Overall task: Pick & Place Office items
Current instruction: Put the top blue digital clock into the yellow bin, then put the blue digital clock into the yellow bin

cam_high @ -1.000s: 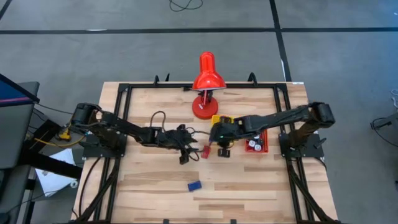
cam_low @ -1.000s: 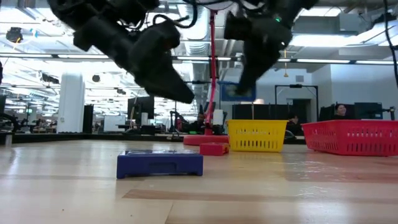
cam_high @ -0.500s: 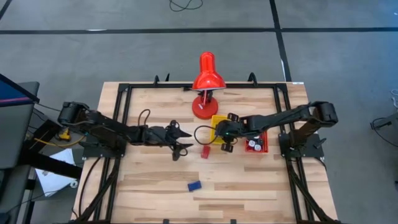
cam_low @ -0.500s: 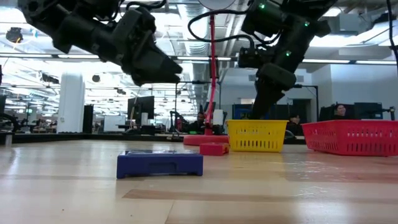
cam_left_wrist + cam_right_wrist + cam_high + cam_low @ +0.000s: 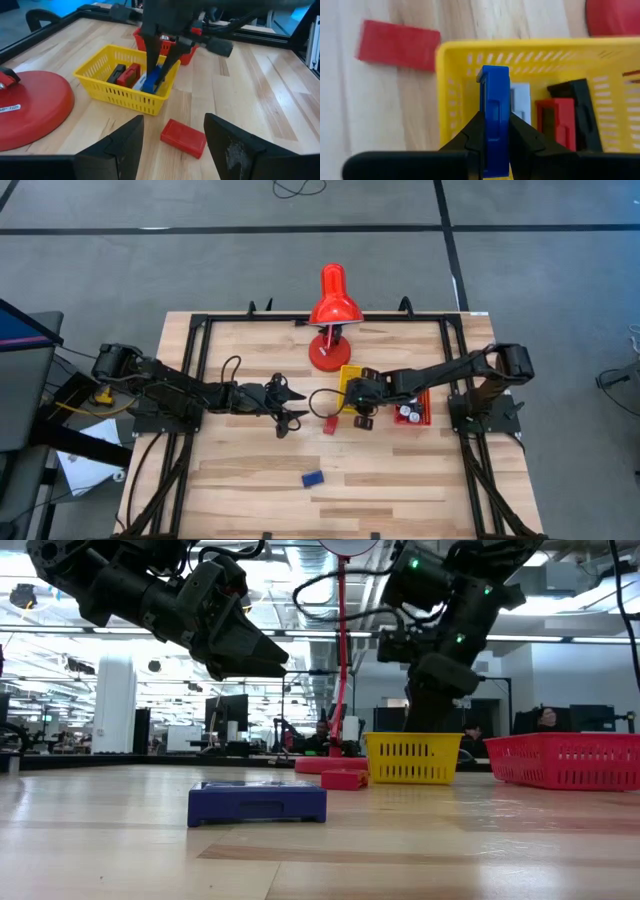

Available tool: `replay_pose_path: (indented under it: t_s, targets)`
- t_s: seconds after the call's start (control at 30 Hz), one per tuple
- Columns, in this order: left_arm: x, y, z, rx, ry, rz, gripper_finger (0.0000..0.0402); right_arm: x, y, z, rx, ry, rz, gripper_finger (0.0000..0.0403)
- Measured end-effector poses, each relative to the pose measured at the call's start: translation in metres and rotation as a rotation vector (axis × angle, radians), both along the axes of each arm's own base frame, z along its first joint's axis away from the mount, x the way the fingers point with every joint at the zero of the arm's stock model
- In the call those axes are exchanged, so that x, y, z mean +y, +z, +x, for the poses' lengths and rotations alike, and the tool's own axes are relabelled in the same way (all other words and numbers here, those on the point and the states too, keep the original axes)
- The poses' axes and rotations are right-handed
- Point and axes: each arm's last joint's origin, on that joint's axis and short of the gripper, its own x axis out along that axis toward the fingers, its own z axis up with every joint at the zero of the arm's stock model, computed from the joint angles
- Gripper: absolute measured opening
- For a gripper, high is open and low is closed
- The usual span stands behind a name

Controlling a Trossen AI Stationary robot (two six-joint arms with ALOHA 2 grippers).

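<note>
Two pincers work mid-frame: the right pincer [image 5: 494,135] grips a blue block [image 5: 494,107] over the yellow basket [image 5: 107,89]; the left pincer [image 5: 172,145] gapes empty above a red block [image 5: 183,137] on the bench [image 5: 400,480].

Blue block [image 5: 494,107] now over yellow tray [image 5: 455,75]

Overhead, table-level, two close wrist views
</note>
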Motion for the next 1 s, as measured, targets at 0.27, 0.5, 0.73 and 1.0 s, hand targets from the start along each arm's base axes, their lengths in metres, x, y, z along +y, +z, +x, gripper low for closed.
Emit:
replay_pose_path:
  t_s: [0.27, 0.5, 0.73, 1.0]
  targets:
    - [0.0, 0.0, 0.0, -0.002, 0.0, -0.001, 0.02, 0.0, -0.02, 0.005, 0.053, 0.007, -0.008, 0.0051]
    - [0.0, 0.0, 0.0, 0.0, 0.0, 0.0, 0.02, 0.0, -0.022, 0.005, 0.062, 0.009, -0.01, 0.0077]
    - [0.0, 0.0, 0.0, 0.003, -0.001, 0.001, 0.02, 0.0, -0.02, 0.004, 0.066, 0.014, -0.011, 0.0097]
    - [0.0, 0.0, 0.0, 0.003, -0.001, -0.002, 0.02, 0.0, -0.001, 0.001, 0.002, 0.016, -0.011, 0.0176]
